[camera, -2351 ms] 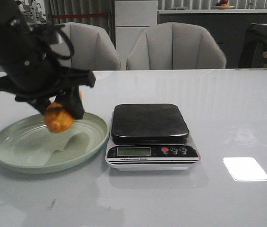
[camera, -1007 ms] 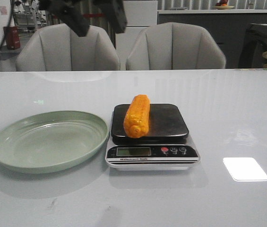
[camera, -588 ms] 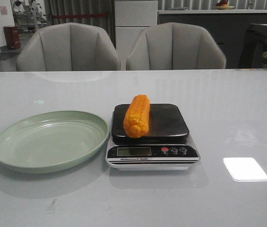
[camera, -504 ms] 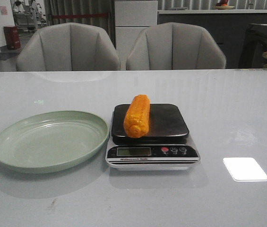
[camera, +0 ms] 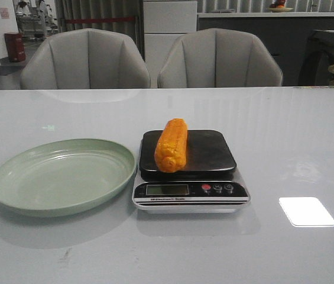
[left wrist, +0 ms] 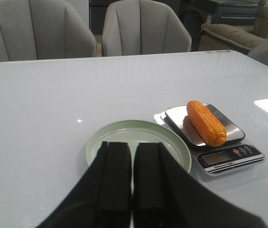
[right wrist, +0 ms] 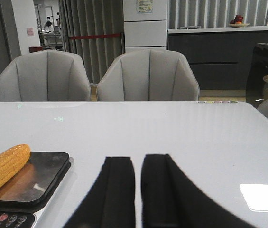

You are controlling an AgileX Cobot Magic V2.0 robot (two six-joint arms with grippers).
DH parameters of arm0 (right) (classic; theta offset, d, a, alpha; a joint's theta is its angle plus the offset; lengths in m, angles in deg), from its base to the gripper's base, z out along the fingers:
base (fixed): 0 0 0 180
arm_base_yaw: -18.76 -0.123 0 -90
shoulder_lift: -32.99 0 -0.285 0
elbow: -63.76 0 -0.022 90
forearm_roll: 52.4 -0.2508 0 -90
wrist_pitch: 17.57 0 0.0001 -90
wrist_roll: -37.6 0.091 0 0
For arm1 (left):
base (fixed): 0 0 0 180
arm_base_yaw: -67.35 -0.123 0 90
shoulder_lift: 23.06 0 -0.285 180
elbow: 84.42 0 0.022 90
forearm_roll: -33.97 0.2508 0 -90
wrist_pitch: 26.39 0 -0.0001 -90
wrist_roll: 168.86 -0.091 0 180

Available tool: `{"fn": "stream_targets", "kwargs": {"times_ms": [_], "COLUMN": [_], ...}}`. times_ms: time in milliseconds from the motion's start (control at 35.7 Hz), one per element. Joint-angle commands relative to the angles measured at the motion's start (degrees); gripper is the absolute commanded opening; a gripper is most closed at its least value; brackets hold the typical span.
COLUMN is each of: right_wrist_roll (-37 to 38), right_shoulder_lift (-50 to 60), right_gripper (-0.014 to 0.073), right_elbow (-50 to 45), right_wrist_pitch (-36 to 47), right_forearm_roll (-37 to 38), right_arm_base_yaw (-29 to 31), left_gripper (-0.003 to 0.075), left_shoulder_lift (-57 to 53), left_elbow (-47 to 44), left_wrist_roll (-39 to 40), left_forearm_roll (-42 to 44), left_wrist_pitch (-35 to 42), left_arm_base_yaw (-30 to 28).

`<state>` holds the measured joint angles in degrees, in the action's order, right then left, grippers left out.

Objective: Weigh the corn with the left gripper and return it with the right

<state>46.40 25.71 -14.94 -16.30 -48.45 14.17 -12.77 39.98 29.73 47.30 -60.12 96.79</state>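
The orange-yellow corn (camera: 171,145) lies lengthwise on the left part of the dark platform of the kitchen scale (camera: 211,152), one end over the platform's front edge. It also shows in the left wrist view (left wrist: 206,122) and the right wrist view (right wrist: 3,168). The pale green plate (camera: 60,177) stands bare just left of the scale. My left gripper (left wrist: 131,147) is shut and holds nothing, raised and drawn back short of the plate (left wrist: 138,130). My right gripper (right wrist: 137,159) is partly open and holds nothing, to the right of the scale (right wrist: 39,175). Neither gripper shows in the front view.
Two grey chairs (camera: 84,59) (camera: 220,59) stand behind the table's far edge. A bright square of reflected light (camera: 307,211) lies on the glossy white table right of the scale. The scale's display and buttons (camera: 190,189) face the front.
My left gripper carried the corn from over the plate to the scale, let it go, and rose out of the front view. The corn now lies still on the platform.
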Motion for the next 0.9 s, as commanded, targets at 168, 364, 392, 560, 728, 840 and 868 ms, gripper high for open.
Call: {"fn": "stream_targets", "kwargs": {"times_ms": [168,364,392,560,728,840,868], "right_wrist_roll": [-0.47,1.45,1.66,1.66,1.66,1.66,1.66], "right_shoulder_lift": [1.13,0.59,-0.22,-11.07,-23.09,-28.62,-29.64], "right_gripper": [0.0207,0.0207,0.0207,0.0207,0.0207,0.0207,0.0207], "right_elbow": [-0.52,2.86,4.43,18.68,29.59,32.87,32.92], "right_wrist_pitch": [6.97,14.29,12.37,-4.37,-16.09,-21.63,-21.69], "right_forearm_roll": [0.53,-0.09,-0.09,-0.09,-0.09,-0.09,-0.09], "right_arm_base_yaw": [0.05,0.05,0.05,0.05,0.05,0.05,0.05], "left_gripper": [0.0122,0.0122,0.0122,0.0122,0.0122,0.0122,0.0122], "left_shoulder_lift": [0.11,0.11,0.11,0.11,0.11,0.11,0.11], "left_elbow": [1.19,1.19,1.19,1.19,1.19,1.19,1.19], "left_wrist_roll": [0.27,0.27,0.27,0.27,0.27,0.27,0.27], "left_forearm_roll": [0.88,0.88,0.88,0.88,0.88,0.88,0.88], "left_wrist_pitch": [4.58,4.44,4.44,4.44,4.44,4.44,4.44], "left_arm_base_yaw": [-0.09,-0.09,-0.09,-0.09,-0.09,-0.09,-0.09]}}
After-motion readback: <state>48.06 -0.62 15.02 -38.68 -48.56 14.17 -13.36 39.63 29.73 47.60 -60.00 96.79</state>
